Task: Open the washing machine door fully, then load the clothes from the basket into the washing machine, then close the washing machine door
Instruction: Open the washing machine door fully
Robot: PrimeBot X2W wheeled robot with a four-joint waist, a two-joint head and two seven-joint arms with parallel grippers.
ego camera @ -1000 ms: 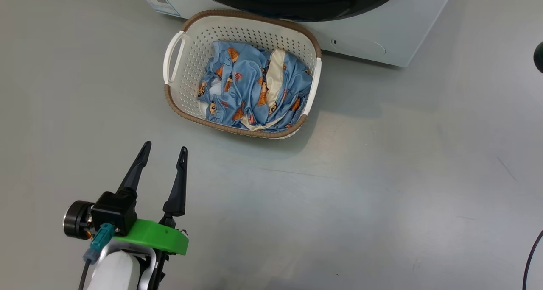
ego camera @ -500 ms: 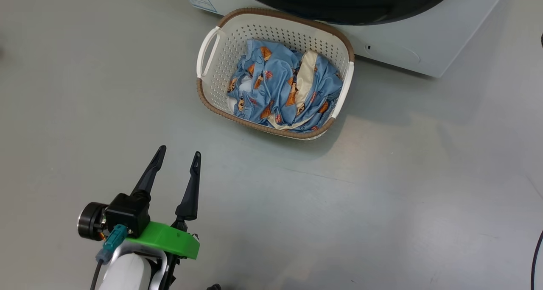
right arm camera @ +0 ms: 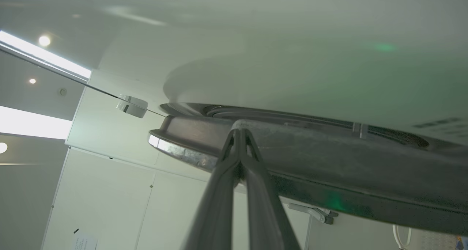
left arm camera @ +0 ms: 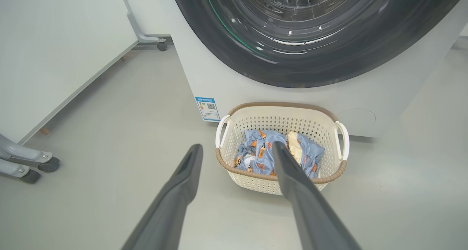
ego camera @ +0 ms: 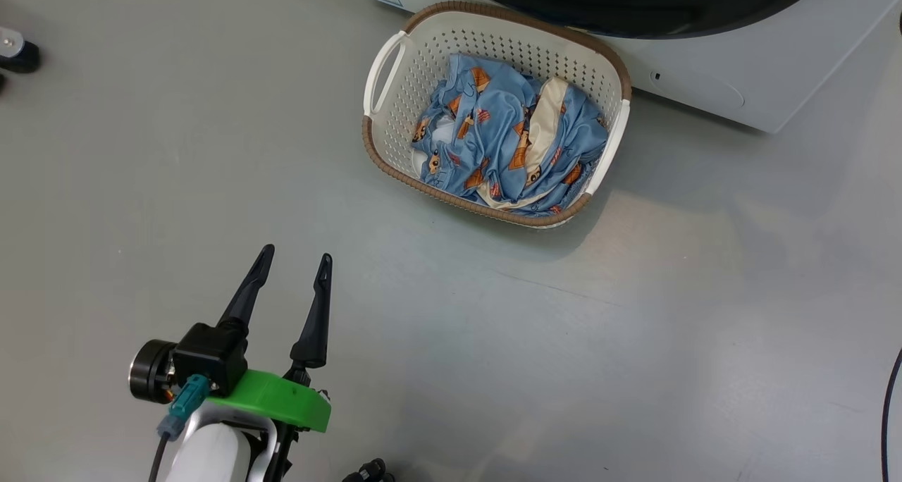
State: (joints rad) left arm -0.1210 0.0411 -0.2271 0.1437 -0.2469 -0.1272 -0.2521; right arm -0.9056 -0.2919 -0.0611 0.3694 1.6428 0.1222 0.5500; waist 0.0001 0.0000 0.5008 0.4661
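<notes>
Head view: basket (ego camera: 423, 73), cream, perforated, brown rim, 2 side handles; set on floor (ego camera: 634, 327) just in front of washing machine (ego camera: 705, 80), below door (ego camera: 634, 3). Door: glossy black rim, upper part cut off by frame edge; whether ajar can't be told. Basket contents: clothes (ego camera: 507, 137), light blue w/ orange-brown figures, cream strip, crumpled. Left claw (ego camera: 296, 256) spread wide, empty, held over bare floor, well apart from basket. Right claw (right arm camera: 239, 133) pinched together, nothing gripped, tips at door's dark rim; contact can't be told.

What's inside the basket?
Crumpled blue clothes with orange figures and a cream strip lie in the basket. They cover most of its bottom, so anything beneath them is hidden.
</notes>
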